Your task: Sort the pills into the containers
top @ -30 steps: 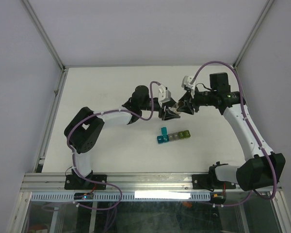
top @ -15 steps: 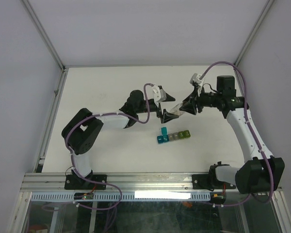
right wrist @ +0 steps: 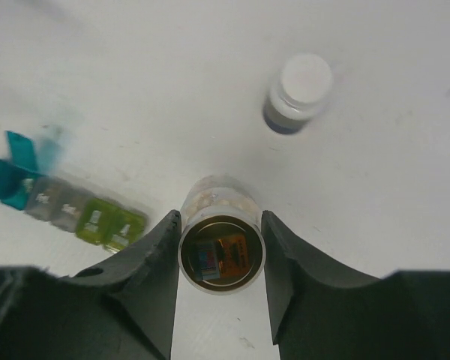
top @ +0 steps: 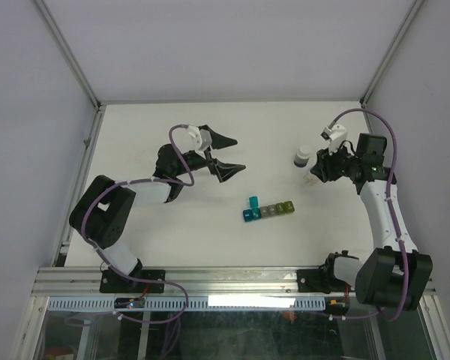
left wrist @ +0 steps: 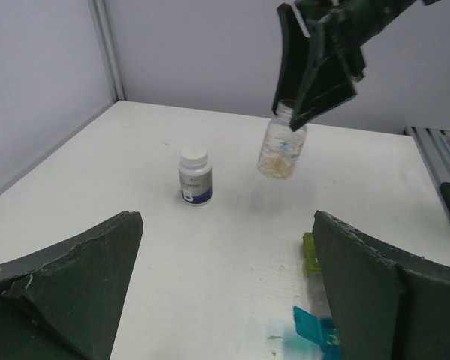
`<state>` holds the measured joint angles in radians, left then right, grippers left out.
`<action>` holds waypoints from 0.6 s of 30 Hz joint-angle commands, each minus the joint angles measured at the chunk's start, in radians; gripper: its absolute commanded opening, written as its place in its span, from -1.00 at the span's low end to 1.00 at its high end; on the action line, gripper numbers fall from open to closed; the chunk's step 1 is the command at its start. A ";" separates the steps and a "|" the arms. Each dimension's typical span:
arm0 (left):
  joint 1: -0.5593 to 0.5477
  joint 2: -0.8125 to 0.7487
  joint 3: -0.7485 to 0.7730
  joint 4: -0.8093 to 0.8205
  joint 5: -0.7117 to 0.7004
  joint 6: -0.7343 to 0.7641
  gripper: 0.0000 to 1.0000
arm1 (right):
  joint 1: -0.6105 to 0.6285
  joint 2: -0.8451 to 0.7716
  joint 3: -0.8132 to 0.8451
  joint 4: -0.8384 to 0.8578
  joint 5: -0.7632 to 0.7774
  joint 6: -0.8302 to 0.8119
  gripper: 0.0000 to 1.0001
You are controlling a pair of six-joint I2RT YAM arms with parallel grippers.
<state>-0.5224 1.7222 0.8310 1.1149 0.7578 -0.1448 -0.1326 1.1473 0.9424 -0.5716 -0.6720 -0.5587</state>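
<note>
The containers (top: pixel 268 211) are a short strip of coloured cubes at mid-table, with the teal lid (top: pixel 253 202) standing up. The strip also shows in the right wrist view (right wrist: pixel 82 212) and partly behind a finger (left wrist: pixel 319 300). My right gripper (top: pixel 316 171) (right wrist: pixel 221 219) is shut on the neck of a small clear bottle (left wrist: pixel 283 148) (right wrist: pixel 221 251), which hangs above the table. Pale pills (left wrist: pixel 277 163) lie in its bottom. My left gripper (top: pixel 229 154) (left wrist: pixel 225 289) stands wide open with nothing in it, left of the strip.
A small white bottle with a white cap (top: pixel 303 156) (left wrist: pixel 195 176) (right wrist: pixel 300 91) stands upright just beside the held bottle. Frame rails (top: pixel 82 161) run along the table's left side, and walls close the back and both sides.
My left gripper has opened and drawn back to the left, away from the clear bottle. The right arm has carried the bottle rightward, to beside the white-capped bottle.
</note>
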 commanded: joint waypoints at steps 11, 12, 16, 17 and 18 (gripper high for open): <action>-0.150 -0.427 -0.439 -0.074 -0.376 -0.032 0.98 | -0.120 0.189 -0.036 0.271 0.352 0.029 -0.70; -0.150 -0.440 -0.470 -0.051 -0.399 -0.060 0.98 | -0.127 0.197 -0.036 0.279 0.357 0.023 -0.70; -0.151 -0.468 -0.517 -0.076 -0.385 -0.098 0.98 | -0.170 0.233 -0.030 0.307 0.360 0.003 -0.60; -0.154 -0.470 -0.518 -0.095 -0.373 -0.093 0.97 | -0.181 0.247 -0.026 0.309 0.360 -0.005 -0.50; -0.165 -0.473 -0.518 -0.114 -0.373 -0.076 0.93 | -0.193 0.262 -0.019 0.307 0.353 -0.012 -0.38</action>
<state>-0.6788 1.2865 0.3153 1.0084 0.4175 -0.1913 -0.2813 1.3788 0.8913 -0.3462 -0.3340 -0.5392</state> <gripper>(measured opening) 0.989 0.443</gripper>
